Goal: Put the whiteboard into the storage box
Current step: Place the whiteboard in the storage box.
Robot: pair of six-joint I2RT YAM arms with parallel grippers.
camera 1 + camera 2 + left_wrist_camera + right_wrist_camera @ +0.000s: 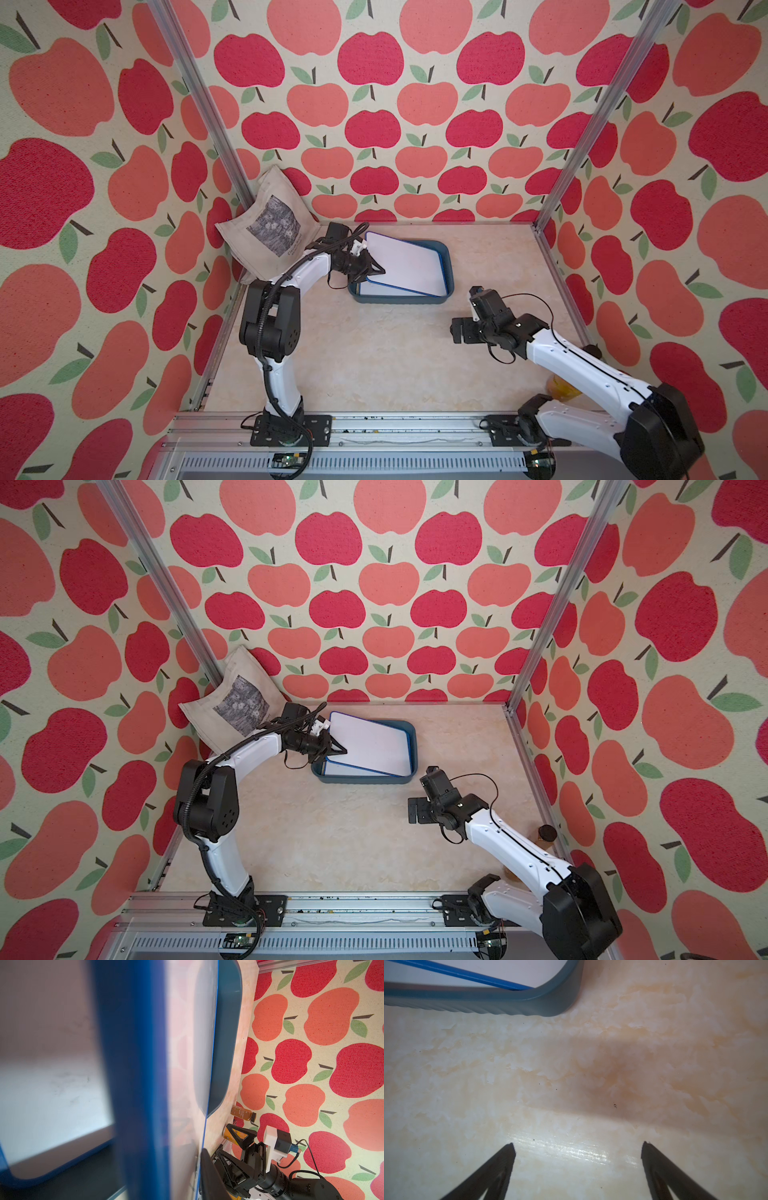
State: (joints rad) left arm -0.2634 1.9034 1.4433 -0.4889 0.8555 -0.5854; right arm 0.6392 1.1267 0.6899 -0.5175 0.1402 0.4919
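Observation:
A white whiteboard [409,262] [370,742] with a blue frame lies tilted across the dark teal storage box [446,249] [409,729], its left end raised past the box's left rim. Under it, flat in the box, lies another whiteboard [376,290]. My left gripper [376,270] [338,750] sits astride the tilted board's left edge. In the left wrist view the blue frame [133,1064] is a close blur, and one finger [209,1176] lies along the board; the other is hidden. My right gripper [457,330] [578,1147] hangs open and empty over the table, near the box's front right corner [550,1001].
A beige tote bag [270,224] leans in the back left corner behind the left arm. An amber bottle [242,1113] and an orange can [228,1136] stand by the right wall. Aluminium posts mark the cell's corners.

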